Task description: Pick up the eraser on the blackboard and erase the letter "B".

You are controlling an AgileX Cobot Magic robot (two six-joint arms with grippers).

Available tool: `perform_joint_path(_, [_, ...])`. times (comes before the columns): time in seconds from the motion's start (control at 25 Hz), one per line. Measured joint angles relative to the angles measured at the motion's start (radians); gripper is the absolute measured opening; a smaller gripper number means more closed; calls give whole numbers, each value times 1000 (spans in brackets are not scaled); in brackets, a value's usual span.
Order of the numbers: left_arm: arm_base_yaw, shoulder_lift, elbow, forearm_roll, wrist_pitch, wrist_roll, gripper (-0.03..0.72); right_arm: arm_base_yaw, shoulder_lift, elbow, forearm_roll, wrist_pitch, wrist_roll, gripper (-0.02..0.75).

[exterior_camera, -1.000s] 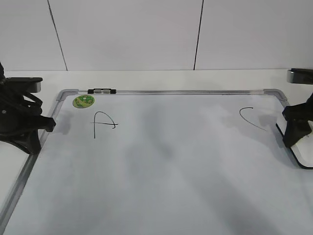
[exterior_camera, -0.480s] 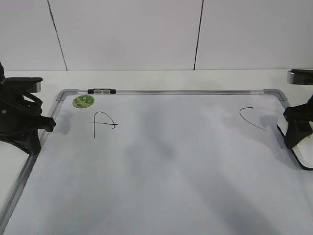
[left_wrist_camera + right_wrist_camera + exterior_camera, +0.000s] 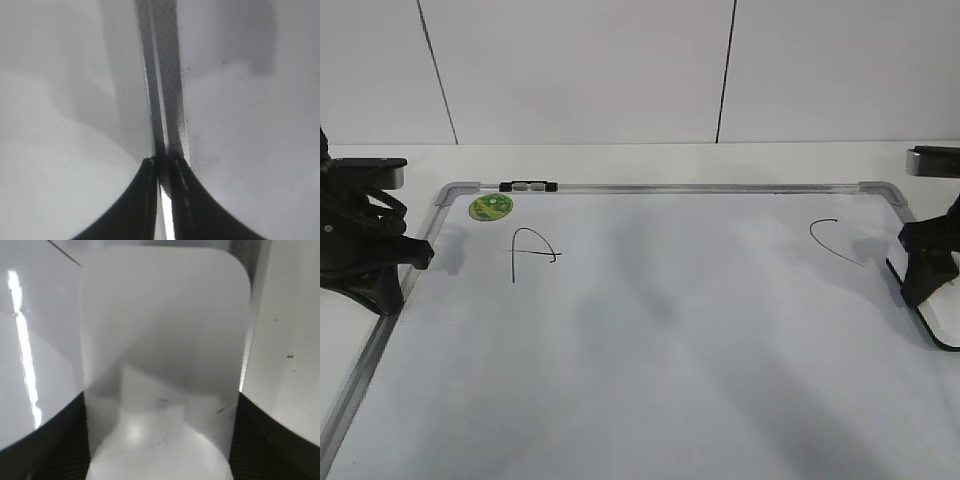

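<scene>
The whiteboard [image 3: 650, 330] takes up nearly the whole table in the exterior view, with a thin silver frame and rounded grey corner caps. The middle of the board is a big bare stretch: only the hand-drawn A [image 3: 532, 252] near the left and the C [image 3: 835, 241] near the right show, and no B can be seen between them. A round green magnet [image 3: 491, 207] and a small black-and-white clip [image 3: 529, 186] sit up at the far-left corner on or by the frame.

Both arms are parked at the side edges. The left gripper [image 3: 390, 275] sits right over the left frame rail; the right gripper [image 3: 920, 275] is over the right rail, just beside the C.

The wrist views fill in what the exterior one misses. From the left wrist, the left gripper [image 3: 164, 167] has its black fingers pinched nearly together with only a sliver of gap, holding nothing, lined up with the ribbed metal rail. From the right wrist, the eraser [image 3: 165, 355], a smooth white rounded-rectangle block, sits clamped between the dark fingers [image 3: 270, 440] at the board's right edge. In the exterior view only its dark-edged end [image 3: 925, 320] peeks out.
</scene>
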Motion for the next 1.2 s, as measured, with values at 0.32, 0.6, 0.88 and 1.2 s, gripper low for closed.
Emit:
perform_joint_path(0.32, [0,0,0,0,0,0,42,0,0,-1,-10,14,40,623])
perform_joint_path(0.6, [0,0,0,0,0,0,42,0,0,-20,-15,50,44,627])
perform_joint_path(0.88, [0,0,0,0,-2,0,42,0,0,-213,23,182,51,596])
perform_joint_path(1.2, [0,0,0,0,-5,7,77,0,-58,-268,28,198,113,573])
